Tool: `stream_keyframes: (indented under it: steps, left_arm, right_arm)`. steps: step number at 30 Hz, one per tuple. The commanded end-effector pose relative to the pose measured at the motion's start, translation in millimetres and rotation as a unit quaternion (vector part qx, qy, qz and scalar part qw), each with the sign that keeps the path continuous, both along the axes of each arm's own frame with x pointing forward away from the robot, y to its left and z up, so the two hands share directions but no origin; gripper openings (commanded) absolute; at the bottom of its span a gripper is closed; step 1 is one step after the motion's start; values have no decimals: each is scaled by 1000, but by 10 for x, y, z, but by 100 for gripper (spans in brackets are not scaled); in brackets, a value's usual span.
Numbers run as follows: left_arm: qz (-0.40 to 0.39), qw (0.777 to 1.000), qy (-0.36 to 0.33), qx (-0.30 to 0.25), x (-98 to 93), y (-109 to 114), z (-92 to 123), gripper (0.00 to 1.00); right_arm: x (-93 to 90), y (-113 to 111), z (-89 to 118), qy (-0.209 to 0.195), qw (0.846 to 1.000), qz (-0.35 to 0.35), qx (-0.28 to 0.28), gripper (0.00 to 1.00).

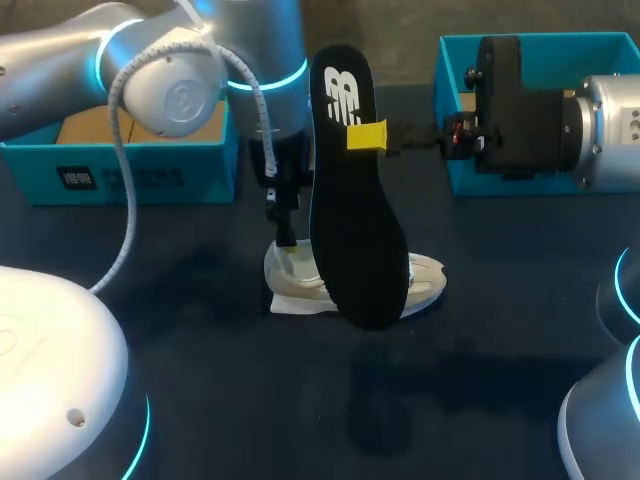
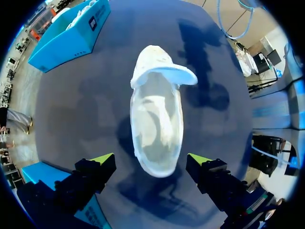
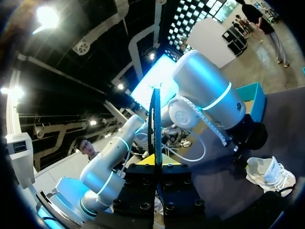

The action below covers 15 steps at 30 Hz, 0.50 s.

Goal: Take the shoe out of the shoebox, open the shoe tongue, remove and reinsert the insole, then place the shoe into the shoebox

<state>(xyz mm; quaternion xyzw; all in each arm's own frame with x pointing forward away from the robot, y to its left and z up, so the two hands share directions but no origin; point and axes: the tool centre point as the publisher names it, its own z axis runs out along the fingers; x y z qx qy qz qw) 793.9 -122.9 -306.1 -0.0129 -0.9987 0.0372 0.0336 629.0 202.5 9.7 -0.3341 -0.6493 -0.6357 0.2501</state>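
Right claw (image 1: 366, 137) pinches the insole (image 1: 355, 230) upright, toe end down over the shoe (image 2: 157, 119). Left claw (image 2: 151, 160) gapes empty, with the shoe's heel between its fingers.

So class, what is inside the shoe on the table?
The shoe shows only a pale bare lining; the insole is out, in the right gripper. The toe end is hidden under the upper.

You are in a robot lab: your left arm (image 1: 150, 75) and right arm (image 1: 612, 128), grey with glowing blue rings, hang over a dark table (image 1: 210, 400), a blue shoebox (image 1: 462, 172) behind the right claw (image 1: 367, 136).
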Motion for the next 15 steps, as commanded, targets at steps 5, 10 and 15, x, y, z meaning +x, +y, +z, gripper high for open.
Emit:
stream_keyframes:
  steps: [5,10,15]
  left_arm:
    - [3,1000,18,6,198,-357,-322,100]
    - [0,1000,27,10,226,-472,-447,100]
    - [1,999,31,7,258,-536,-581,100]
  right_arm:
    - [-8,24,-1,1,1000,-2,-2,0]
    - [-8,24,-1,1,1000,-2,-2,0]
    - [-8,24,-1,1,1000,-2,-2,0]
